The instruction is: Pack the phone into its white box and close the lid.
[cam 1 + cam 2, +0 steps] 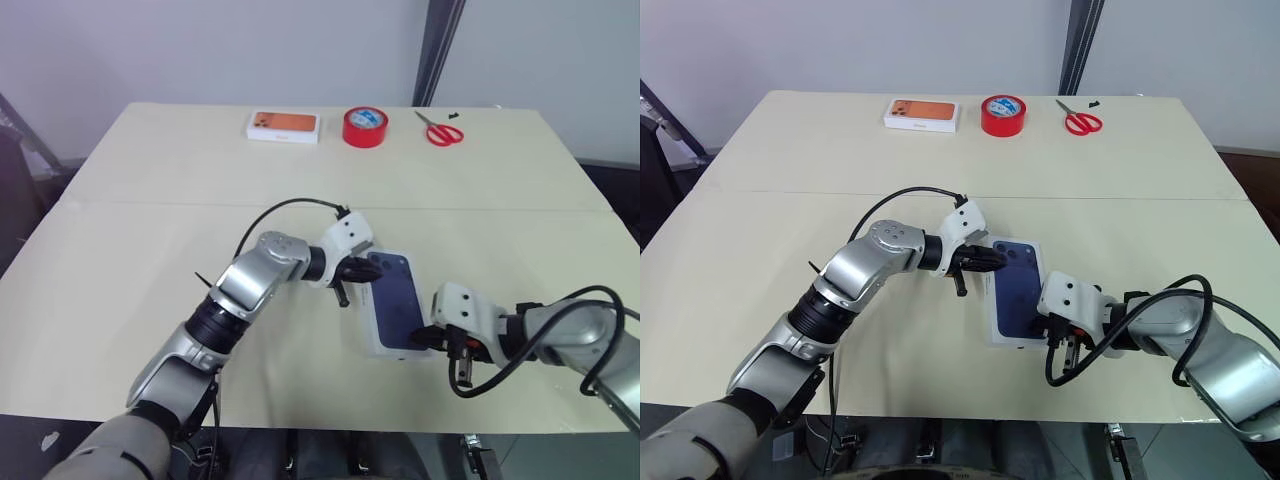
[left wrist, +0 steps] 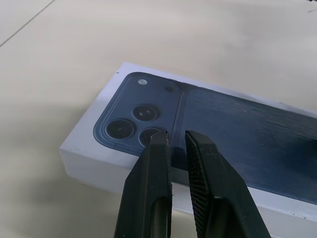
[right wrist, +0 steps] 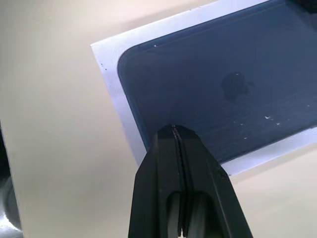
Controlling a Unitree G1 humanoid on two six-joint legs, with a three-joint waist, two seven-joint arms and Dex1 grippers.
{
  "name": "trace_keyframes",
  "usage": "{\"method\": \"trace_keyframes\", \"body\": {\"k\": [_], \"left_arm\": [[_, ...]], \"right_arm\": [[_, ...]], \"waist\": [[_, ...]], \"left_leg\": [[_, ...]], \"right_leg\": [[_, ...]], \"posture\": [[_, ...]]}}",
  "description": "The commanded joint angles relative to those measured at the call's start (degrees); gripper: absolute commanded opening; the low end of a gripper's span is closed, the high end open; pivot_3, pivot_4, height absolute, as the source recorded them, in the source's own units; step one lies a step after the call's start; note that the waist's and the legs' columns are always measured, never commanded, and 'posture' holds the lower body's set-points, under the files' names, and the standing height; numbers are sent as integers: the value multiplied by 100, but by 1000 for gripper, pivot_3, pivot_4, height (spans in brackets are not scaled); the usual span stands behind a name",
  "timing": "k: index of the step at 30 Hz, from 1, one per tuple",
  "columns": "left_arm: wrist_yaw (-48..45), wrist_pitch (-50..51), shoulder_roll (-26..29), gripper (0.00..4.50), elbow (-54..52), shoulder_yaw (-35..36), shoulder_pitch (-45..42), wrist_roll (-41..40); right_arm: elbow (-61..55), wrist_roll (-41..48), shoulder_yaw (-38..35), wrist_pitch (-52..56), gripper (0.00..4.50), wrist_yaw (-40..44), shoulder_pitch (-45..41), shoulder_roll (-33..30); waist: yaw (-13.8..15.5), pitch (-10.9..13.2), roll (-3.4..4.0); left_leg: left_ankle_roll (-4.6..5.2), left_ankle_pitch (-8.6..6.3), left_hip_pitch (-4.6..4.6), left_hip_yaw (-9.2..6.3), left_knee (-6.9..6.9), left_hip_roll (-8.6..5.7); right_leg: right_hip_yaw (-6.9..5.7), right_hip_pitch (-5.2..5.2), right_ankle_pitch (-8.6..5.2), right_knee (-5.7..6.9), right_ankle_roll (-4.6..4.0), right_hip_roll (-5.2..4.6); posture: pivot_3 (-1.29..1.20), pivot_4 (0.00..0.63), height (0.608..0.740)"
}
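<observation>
Phone [image 1: 393, 297] lies in the white box [image 2: 89, 158], both jaws nearly closed above

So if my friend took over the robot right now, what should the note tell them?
Left gripper: nearly closed, a small gap, empty, over the camera corner of the white box.
Right gripper: shut, empty, over the box's near end.
The box is mid-table between both grippers. Its top shows a dark blue phone back; I cannot tell whether this is the phone lying in the tray or a printed lid.
Done: uncertain, maybe packed.
Left: check that the lid is on and pressed flat.
</observation>
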Motion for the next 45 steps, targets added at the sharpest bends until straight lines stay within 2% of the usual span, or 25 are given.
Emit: {"method": "trace_keyframes", "body": {"k": [1, 4, 8, 12, 15, 18, 25, 34, 45], "left_arm": [[-30, 148, 152, 592, 142, -276, 226, 204], [33, 129, 122, 592, 102, -150, 261, 146], [115, 134, -31, 592, -122, 462, 269, -235], [-25, 297, 149, 592, -649, 1010, 382, -693], [-243, 334, 636, 592, -1036, 906, 694, -689], [-315, 310, 848, 592, -1209, 698, 883, -653], [-186, 258, 710, 592, -1204, 220, 953, -488], [-182, 314, 672, 592, -1242, 189, 945, -531], [-201, 338, 790, 592, -1266, 298, 956, -586]], "right_arm": [[-98, -125, 126, -69, 27, -48, 0, -66], [-85, -106, 90, -89, 27, -68, 3, -44], [93, 12, -260, -19, 27, -104, -56, -4], [499, -44, -551, 23, 27, -240, -211, -1], [942, -329, -398, 10, 27, -474, -382, -2], [1238, -524, -140, 38, 27, -632, -516, 75], [1388, -680, 319, 2, 27, -694, -663, 359], [866, -220, -2, 192, 27, -476, -642, 438], [781, -199, -20, 230, 27, -459, -625, 401]], "waist": [[-7, -8, -3], [-7, -17, -8], [-5, -17, -8], [-10, -15, -8], [-8, -16, -8], [7, -15, -7], [11, -15, -8], [2, -15, -7], [-1, -15, -7]], "left_leg": [[0, 0, 0, 0, 0, 1], [0, 0, 1, 0, 0, 3], [0, 0, 1, 0, 0, 3], [0, 0, -4, 1, 0, 4], [-2, 1, -6, 1, -2, 5], [-9, 5, -6, 1, -3, 5], [-9, 5, -13, 1, -2, 0], [-7, 4, -11, 1, -2, 3], [-8, 4, -11, 0, -2, 3]], "right_leg": [[0, 0, 0, 0, 0, 1], [0, 1, 0, 0, 0, 3], [1, 1, 0, 0, 0, 2], [2, -8, 0, 2, 0, 1], [2, -11, 0, 2, 0, 1], [2, -11, 0, 1, 0, -1], [2, -12, 0, -2, 0, -4], [2, -14, 0, 1, 0, 1], [2, -14, 0, 1, 0, 0]], "posture": [[0, 150, 725], [0, 150, 725], [0, 150, 725], [0, 150, 725], [0, 150, 725], [0, 150, 725], [0, 150, 725], [0, 150, 725], [0, 150, 725]]}}
